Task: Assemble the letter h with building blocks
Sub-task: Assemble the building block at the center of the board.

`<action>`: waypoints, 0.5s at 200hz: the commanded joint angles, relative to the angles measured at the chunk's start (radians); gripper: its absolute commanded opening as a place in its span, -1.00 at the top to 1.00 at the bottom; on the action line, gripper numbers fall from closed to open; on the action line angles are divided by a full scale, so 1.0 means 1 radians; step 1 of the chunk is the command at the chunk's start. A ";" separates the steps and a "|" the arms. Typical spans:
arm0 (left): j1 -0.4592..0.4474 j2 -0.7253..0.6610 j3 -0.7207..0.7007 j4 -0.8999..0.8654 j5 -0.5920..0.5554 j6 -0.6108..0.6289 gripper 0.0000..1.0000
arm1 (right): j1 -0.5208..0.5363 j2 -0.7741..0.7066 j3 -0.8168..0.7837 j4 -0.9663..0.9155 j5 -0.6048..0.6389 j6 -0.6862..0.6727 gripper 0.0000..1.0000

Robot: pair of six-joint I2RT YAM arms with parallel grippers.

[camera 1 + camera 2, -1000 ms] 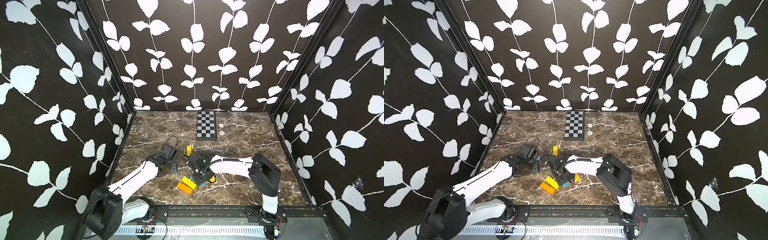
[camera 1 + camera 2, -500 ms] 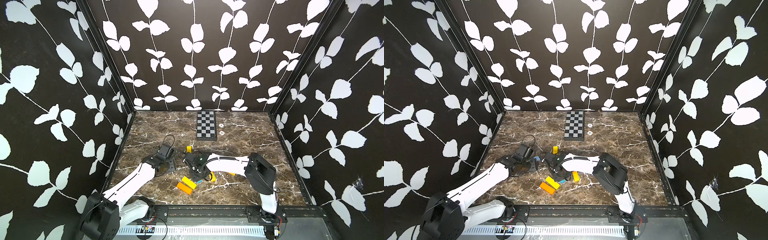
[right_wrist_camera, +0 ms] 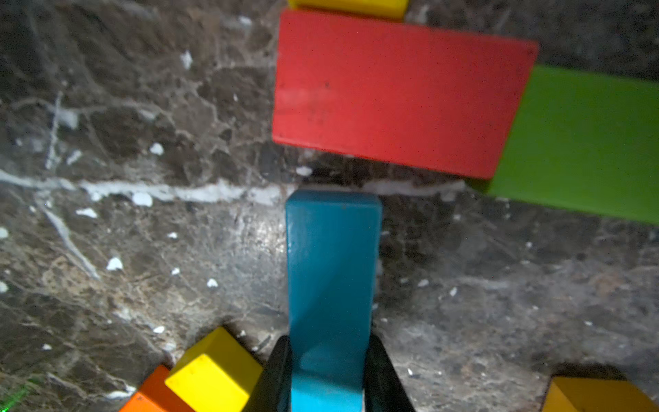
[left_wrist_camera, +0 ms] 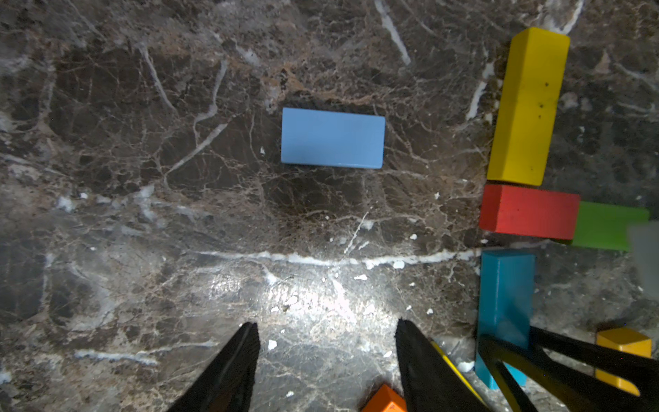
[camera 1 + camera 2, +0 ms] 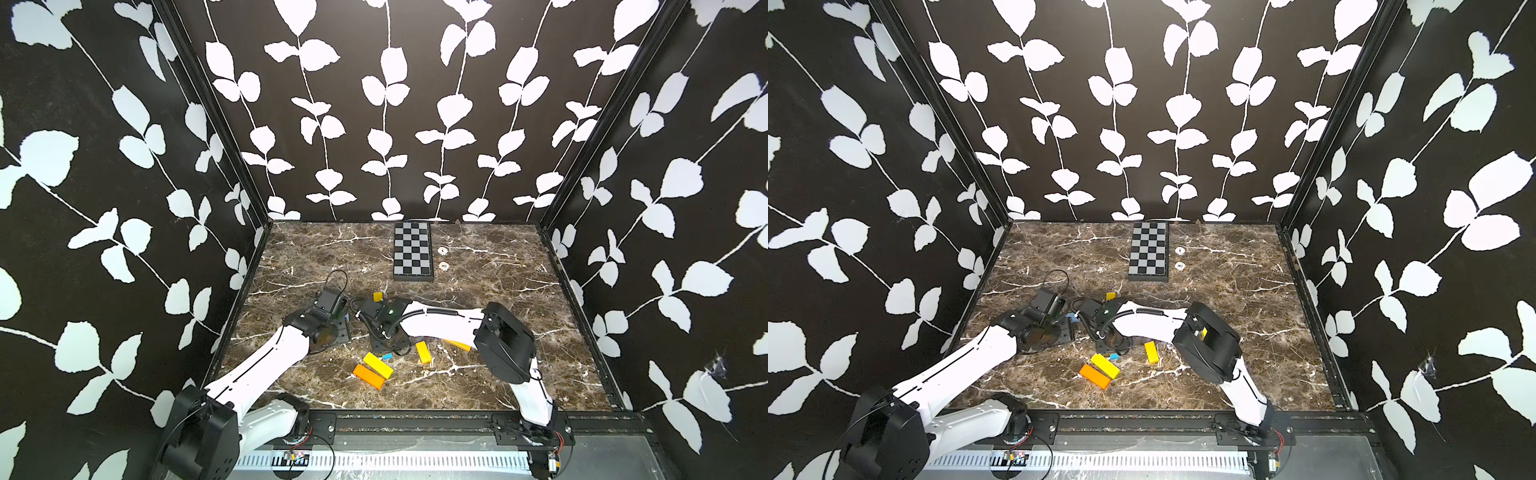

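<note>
Right gripper (image 3: 328,356) just clamped teal block (image 3: 331,267), tip near red block (image 3: 399,92); h leg placement likely next. Left gripper (image 4: 324,342) spread, empty.

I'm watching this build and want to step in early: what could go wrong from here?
1. The right claw grips the teal block, whose end sits just short of the red block. A push forward could shove the red block out of line with the green block.
2. A loose yellow block lies beside that claw, and opening may nudge it.
</note>
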 commanded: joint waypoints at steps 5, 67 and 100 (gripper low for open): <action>0.006 0.005 0.016 -0.028 0.009 0.022 -0.28 | -0.010 0.046 0.020 -0.025 -0.010 0.066 1.00; 0.007 0.018 0.012 -0.018 0.016 0.036 -0.28 | -0.020 0.043 -0.004 0.015 -0.033 0.118 0.33; 0.007 0.016 0.012 -0.020 0.015 0.042 -0.29 | -0.021 0.035 -0.026 0.039 -0.029 0.130 -0.19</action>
